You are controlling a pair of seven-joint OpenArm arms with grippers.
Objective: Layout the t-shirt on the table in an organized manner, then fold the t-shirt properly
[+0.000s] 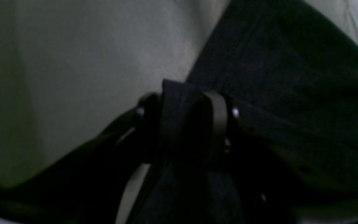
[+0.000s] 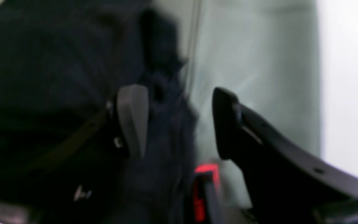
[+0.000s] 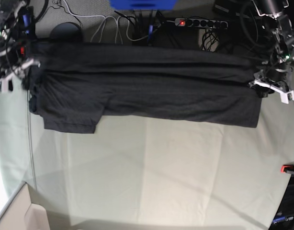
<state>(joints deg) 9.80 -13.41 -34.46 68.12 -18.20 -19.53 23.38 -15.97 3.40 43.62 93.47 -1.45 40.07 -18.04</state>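
Left wrist: left tool [image 1: 186,116] pinching a fold of soft charcoal-black fabric t-shirt [image 1: 291,93].
Right wrist: right tool [image 2: 179,121] spread beside the hem.
Base: shirt stretched along far edge of pale grey-green cloth tabletop [image 3: 152,167]; limp, light, best gripped at corners.

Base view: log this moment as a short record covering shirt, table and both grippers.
garment: charcoal-black fabric t-shirt, stretched lengthwise along the far edge, one sleeve hanging toward the near side
surface: pale grey-green cloth table, bare in front of the shirt
left gripper: shirt fabric between its fingers, at the shirt's end
right gripper: open, fabric beside one finger
clamp: small red clamp at the table edge
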